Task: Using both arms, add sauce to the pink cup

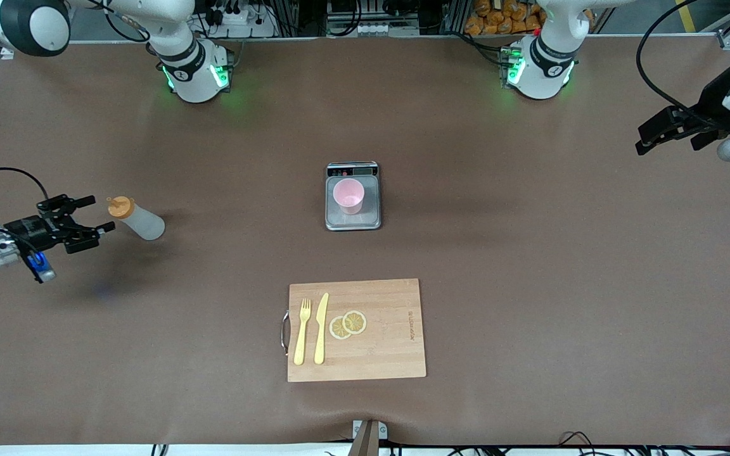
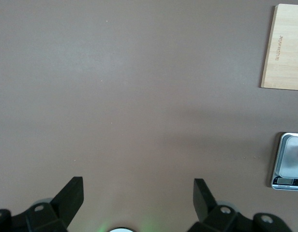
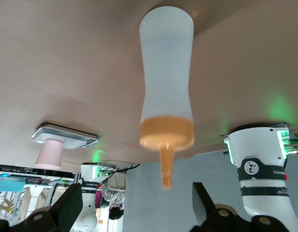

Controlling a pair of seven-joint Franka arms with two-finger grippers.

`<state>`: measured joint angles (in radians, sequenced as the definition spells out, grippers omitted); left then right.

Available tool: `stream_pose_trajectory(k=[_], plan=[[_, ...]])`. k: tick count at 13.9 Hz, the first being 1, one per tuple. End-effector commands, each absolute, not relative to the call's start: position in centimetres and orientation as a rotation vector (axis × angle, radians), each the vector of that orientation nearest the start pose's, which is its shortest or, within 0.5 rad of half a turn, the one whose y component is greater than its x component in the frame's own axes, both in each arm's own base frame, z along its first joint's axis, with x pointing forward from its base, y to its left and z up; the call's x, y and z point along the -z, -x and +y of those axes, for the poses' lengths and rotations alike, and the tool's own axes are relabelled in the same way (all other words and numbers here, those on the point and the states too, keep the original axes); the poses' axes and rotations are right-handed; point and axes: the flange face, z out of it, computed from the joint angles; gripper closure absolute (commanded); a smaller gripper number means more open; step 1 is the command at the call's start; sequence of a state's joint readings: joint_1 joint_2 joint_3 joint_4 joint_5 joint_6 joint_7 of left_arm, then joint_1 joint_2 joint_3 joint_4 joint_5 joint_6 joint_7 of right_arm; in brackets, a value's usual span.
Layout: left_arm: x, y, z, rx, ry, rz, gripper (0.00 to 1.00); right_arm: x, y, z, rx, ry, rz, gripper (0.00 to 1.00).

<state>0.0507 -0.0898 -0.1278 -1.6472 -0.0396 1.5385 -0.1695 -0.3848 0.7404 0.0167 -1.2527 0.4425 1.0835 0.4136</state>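
The sauce bottle (image 1: 140,220), whitish with an orange cap, stands upright on the table toward the right arm's end. It also shows in the right wrist view (image 3: 166,82). My right gripper (image 1: 99,214) is open, level with the cap and just short of it, holding nothing. In its wrist view the gripper (image 3: 137,187) has the nozzle just ahead of its fingers. The pink cup (image 1: 348,195) stands upright on a grey scale (image 1: 368,218) mid-table, and shows in the right wrist view (image 3: 48,154). My left gripper (image 1: 647,142) waits open and empty, up over the left arm's end of the table (image 2: 138,182).
A wooden cutting board (image 1: 390,354) lies nearer the front camera than the scale, with a yellow fork (image 1: 302,332), a knife (image 1: 320,329) and two lemon slices (image 1: 348,325). The board (image 2: 284,48) and scale (image 2: 284,166) show in the left wrist view.
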Motion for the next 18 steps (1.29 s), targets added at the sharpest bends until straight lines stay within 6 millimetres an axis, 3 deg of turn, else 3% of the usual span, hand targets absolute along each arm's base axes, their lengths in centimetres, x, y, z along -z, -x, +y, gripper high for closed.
stream_pose_trajectory(k=[1, 4, 7, 9, 13, 18], plan=[[-63.7, -52.1, -4.8, -0.022, 3.145, -0.121, 0.0, -37.9, -60.9, -16.5, -1.089, 2.355, 0.909, 0.0], [-63.6, -52.1, -4.7, -0.019, 3.145, -0.123, 0.0, -44.0, -59.9, -13.9, -0.99, 2.454, 0.876, 0.0], [-63.7, -52.1, -4.7, -0.015, 3.147, -0.121, 0.0, -48.8, -57.5, -11.2, -0.837, 2.624, 0.89, 0.0], [-63.7, -52.1, -4.5, -0.012, 3.147, -0.126, 0.0, -52.0, -55.5, -7.8, -0.633, 2.783, 0.851, 0.0], [-63.7, -52.1, -4.5, -0.015, 3.147, -0.123, 0.0, -57.3, -54.2, -0.7, -0.348, 3.071, 0.65, 0.0], [-63.8, -52.1, -4.5, -0.012, 3.147, -0.123, 0.0, -61.2, -54.0, 0.8, -0.009, 3.141, 0.365, 0.0]])
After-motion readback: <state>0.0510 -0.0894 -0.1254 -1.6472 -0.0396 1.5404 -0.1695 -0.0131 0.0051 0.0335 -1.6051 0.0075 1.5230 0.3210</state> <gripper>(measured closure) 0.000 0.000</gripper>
